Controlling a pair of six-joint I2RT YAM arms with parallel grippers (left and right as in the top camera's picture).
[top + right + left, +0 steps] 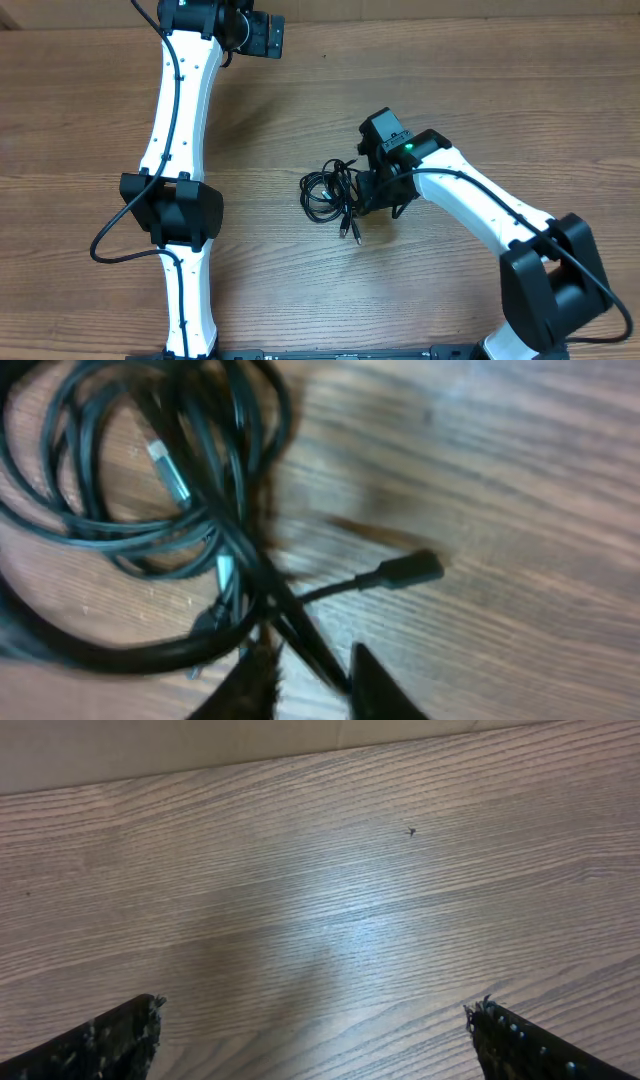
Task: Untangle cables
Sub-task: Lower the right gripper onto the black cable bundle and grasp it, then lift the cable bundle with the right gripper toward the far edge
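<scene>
The cables [328, 193] lie as a small bundle of thin black loops at the middle of the wooden table. Two plug ends stick out toward the front. In the right wrist view the cables [130, 535] loop at the upper left, and a black plug [405, 572] lies to the right. My right gripper [380, 195] is at the bundle's right edge. Its fingers [312, 675] are still closing around one black strand. My left gripper [255, 30] is far back on the left, open and empty [315, 1015] over bare wood.
The wooden table [450, 90] stretches all around the bundle. A pale wall or board [200, 745] runs along the table's far edge. The left arm [180, 150] stretches from the front edge to the back left.
</scene>
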